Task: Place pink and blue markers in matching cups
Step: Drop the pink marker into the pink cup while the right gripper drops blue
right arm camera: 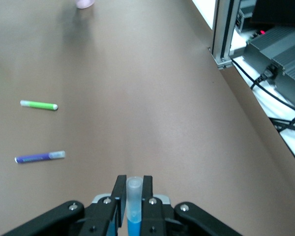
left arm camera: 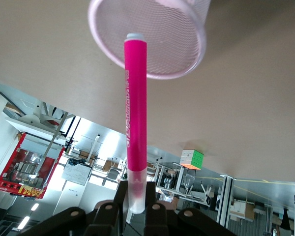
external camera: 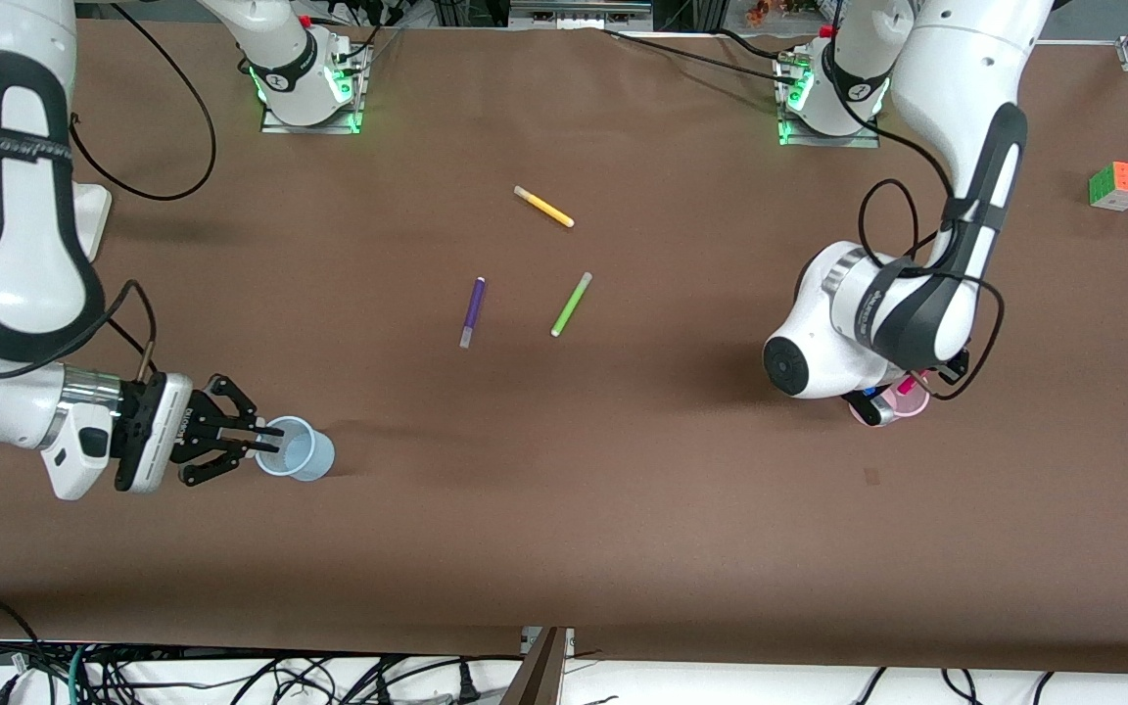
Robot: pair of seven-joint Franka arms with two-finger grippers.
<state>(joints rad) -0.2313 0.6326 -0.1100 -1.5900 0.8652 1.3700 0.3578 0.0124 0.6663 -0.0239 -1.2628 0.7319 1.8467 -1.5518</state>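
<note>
My left gripper (left arm camera: 136, 189) is shut on the pale cap end of the pink marker (left arm camera: 135, 98). The marker's other end points into the mouth of the pale pink cup (left arm camera: 179, 44). In the front view this gripper (external camera: 885, 403) is mostly hidden under its wrist, over the pink cup (external camera: 914, 404) at the left arm's end. My right gripper (right arm camera: 133, 183) is shut on the blue marker (right arm camera: 133, 221), whose greyish cap is between the fingertips. In the front view it (external camera: 272, 440) is tilted steeply down, at the rim of the pale blue cup (external camera: 302, 450).
A purple marker (external camera: 472, 311), a green marker (external camera: 571, 305) and a yellow marker (external camera: 543, 207) lie mid-table, farther from the front camera than both cups. A colour cube (external camera: 1119, 185) sits near the table edge at the left arm's end.
</note>
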